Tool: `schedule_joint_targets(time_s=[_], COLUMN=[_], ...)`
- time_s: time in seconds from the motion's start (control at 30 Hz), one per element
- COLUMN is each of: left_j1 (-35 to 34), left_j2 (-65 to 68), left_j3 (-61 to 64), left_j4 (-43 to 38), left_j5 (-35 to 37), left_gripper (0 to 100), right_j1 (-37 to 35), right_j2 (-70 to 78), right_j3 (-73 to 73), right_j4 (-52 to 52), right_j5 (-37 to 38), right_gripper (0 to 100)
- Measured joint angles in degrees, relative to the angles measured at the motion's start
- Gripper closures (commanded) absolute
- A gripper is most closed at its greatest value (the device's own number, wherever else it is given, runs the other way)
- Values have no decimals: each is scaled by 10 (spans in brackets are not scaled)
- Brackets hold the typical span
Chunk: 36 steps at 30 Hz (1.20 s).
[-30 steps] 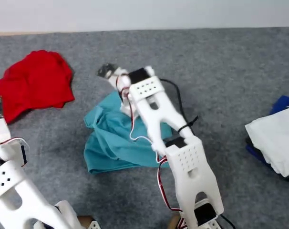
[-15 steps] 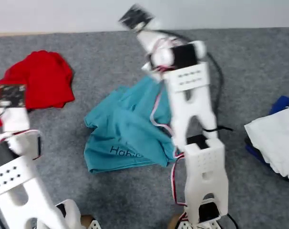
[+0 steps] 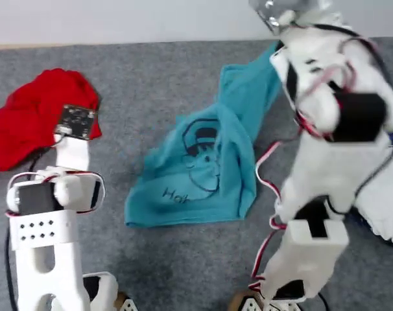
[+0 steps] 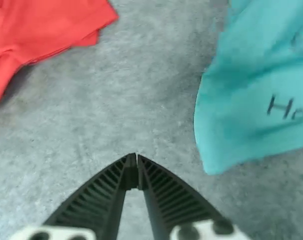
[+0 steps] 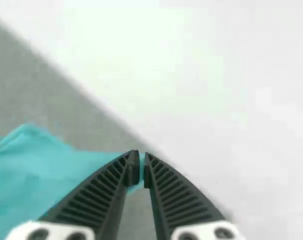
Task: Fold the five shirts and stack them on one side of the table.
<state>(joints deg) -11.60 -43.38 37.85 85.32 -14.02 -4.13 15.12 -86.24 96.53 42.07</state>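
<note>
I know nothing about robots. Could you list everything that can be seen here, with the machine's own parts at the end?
teal shirt: one, teal with a dark print, mid-table, one end held up toward the far edge
red shirt: one, red, crumpled at the table's far left
white cloth: one pile, white, right edge; number of pieces unclear
blue cloth: one, blue, peeking from under the white pile
table cover: one, grey, under everything
wall: one, white, behind the table
left arm: one, white, front left
right arm: one, white, raised at the right
left tool: one, black, shut above bare grey cover
right tool: one, black, shut on the teal shirt's edge
</note>
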Motion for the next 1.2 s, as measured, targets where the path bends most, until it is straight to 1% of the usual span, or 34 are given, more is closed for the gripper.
schedule_joint_targets(time_s=[0.23, 0.5, 0.57, 0.67, 0.8, 0.9, 0.97, 1.07, 1.13, 1.2], left_j1=[6, 6, 6, 6, 8, 33, 64, 120, 148, 164], left_j2=[0, 0, 0, 0, 0, 0, 0, 0, 0, 2], left_j3=[7, 7, 7, 7, 9, 18, 24, 24, 24, 24], left_j4=[0, 0, 0, -2, -29, -54, -64, -86, -115, -150], left_j5=[0, 0, 0, 0, 0, 0, 0, 5, 27, 48], left_gripper=[994, 994, 994, 994, 991, 942, 901, 858, 840, 833], right_j1=[2, 2, 2, 4, 28, 45, 62, 86, 103, 120], right_j2=[-77, -135, -141, -142, -138, -129, -127, -127, -127, -127], right_j3=[-5, -8, -9, -9, -9, -9, -9, -9, -9, -9], right_j4=[-101, -257, -266, -254, -178, -98, -52, 4, 35, 40], right_j5=[74, 207, 232, 245, 247, 244, 214, 149, 97, 47], right_gripper=[988, 988, 988, 988, 988, 988, 988, 988, 988, 988])
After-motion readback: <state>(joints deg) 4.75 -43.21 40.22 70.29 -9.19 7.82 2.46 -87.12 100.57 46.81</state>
